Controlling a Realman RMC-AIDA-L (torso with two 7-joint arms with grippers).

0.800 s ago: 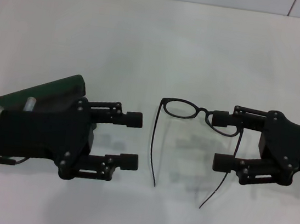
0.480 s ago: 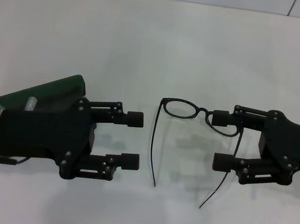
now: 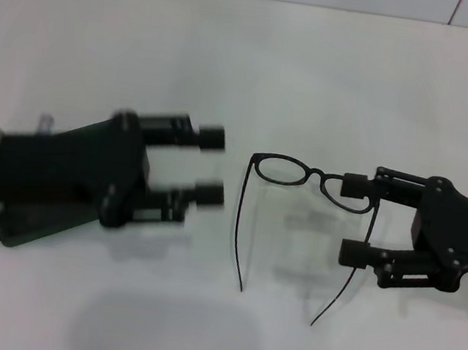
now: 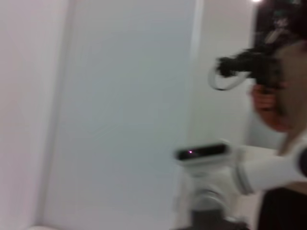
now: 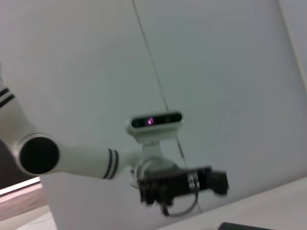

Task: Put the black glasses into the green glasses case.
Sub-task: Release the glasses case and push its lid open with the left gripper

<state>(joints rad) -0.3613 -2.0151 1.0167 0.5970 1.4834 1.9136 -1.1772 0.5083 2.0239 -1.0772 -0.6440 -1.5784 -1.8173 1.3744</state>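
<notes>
White tabletop, tiled wall along far edge. Black glasses [image 3: 299, 203] mid-tabletop, arms unfolded toward near edge, unmoved over last second. Right hand [image 3: 353, 220] open, holding nothing, upper finger over right lens, backed off slightly toward right edge. Left hand [image 3: 211, 165] open, empty, just swung toward far edge, blurred, now covering most of green glasses case [image 3: 33, 226] near left edge. Glasses not yet gripped.

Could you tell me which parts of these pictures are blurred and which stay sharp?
Head view: the left gripper is smeared by motion blur, while the black glasses and the right gripper stay crisp. Left wrist view: soft and streaked throughout. Right wrist view: mostly clear, slightly smeared low down.
</notes>
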